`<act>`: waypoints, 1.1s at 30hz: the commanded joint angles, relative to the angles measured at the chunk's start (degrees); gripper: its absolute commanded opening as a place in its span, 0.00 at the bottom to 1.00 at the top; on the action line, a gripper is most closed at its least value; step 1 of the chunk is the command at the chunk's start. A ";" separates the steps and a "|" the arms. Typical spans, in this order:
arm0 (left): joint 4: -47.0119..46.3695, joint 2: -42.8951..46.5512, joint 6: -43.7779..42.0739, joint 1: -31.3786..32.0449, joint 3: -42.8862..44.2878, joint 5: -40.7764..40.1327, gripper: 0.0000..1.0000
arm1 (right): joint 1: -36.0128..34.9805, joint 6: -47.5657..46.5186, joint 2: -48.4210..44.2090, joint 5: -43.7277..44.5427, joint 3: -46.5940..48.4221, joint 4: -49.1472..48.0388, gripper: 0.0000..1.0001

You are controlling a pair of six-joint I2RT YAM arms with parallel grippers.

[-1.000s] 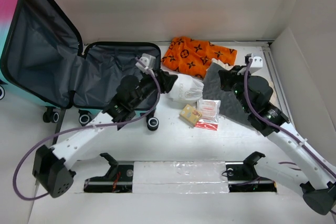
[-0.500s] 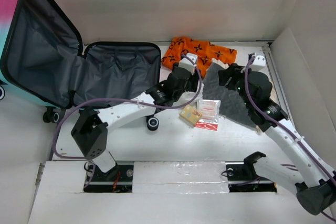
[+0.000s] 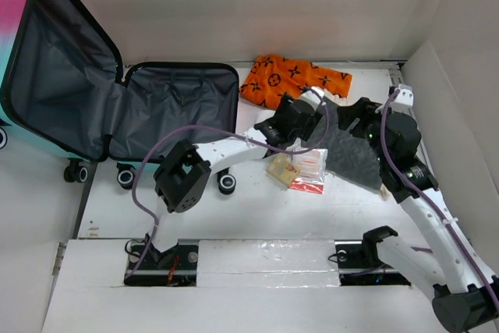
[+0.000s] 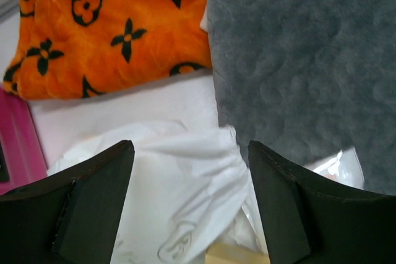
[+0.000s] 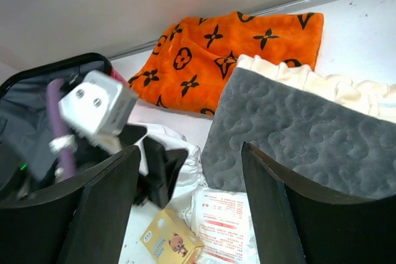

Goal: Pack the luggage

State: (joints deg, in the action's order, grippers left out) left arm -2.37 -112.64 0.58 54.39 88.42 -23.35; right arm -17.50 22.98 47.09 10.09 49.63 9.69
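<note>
The luggage (image 3: 70, 68) lies open at the far left with its pink-and-teal lid upright and the dark grey lining (image 3: 179, 107) bare. My left gripper (image 4: 190, 153) reaches across to the right and hovers open over a crumpled white plastic bag (image 4: 179, 196), which shows between its fingers. In the top view the left gripper (image 3: 302, 132) sits beside the grey quilted mat (image 3: 351, 157). My right gripper (image 5: 190, 153) is open and holds nothing, above the mat's left edge (image 5: 303, 140). From above, the right gripper (image 3: 347, 122) faces the left one.
An orange blanket with black flower print (image 3: 292, 79) lies by the back wall. A yellow cotton-pads box (image 3: 282, 169) and a white packet with red print (image 3: 310, 163) lie near the mat. Cream fabric (image 5: 334, 85) shows behind the mat. A side wall stands at right.
My left arm has swung right from the luggage's edge to above the white bag. Both grippers have opened wider, and the right arm has shifted slightly right.
</note>
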 commanded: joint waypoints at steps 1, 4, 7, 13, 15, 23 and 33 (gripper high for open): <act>2.01 -2.66 -4.97 0.01 6.66 -3.28 0.71 | 1.41 1.01 -1.65 -2.79 -0.76 -1.61 0.72; 4.03 -7.04 -7.95 0.01 11.15 -2.75 0.75 | 1.94 1.62 -3.49 -2.79 -1.37 -0.99 0.74; 7.99 -11.45 -9.36 0.01 16.07 -2.75 0.75 | 2.56 2.24 -4.82 -2.79 -1.99 -0.99 0.75; 13.27 -15.67 -11.48 0.01 21.69 -2.49 0.75 | 3.08 2.24 -5.35 -4.63 -1.99 -0.99 0.81; 15.54 -17.52 -12.97 0.01 23.02 -2.49 0.75 | 3.08 2.24 -4.56 -5.69 -1.99 -0.99 0.82; 15.91 -19.55 -14.20 0.01 23.81 -7.93 0.33 | 3.08 2.77 -3.85 -8.07 -2.52 -3.01 0.79; 13.80 -8.75 -10.08 -0.60 18.54 -7.95 0.00 | 3.08 2.24 -2.71 -9.12 -3.04 -3.01 0.77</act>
State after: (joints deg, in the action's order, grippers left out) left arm 12.47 -130.47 -11.84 54.15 107.72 -31.51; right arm -14.63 25.30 44.23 2.35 46.74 9.61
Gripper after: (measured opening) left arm 0.014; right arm 0.774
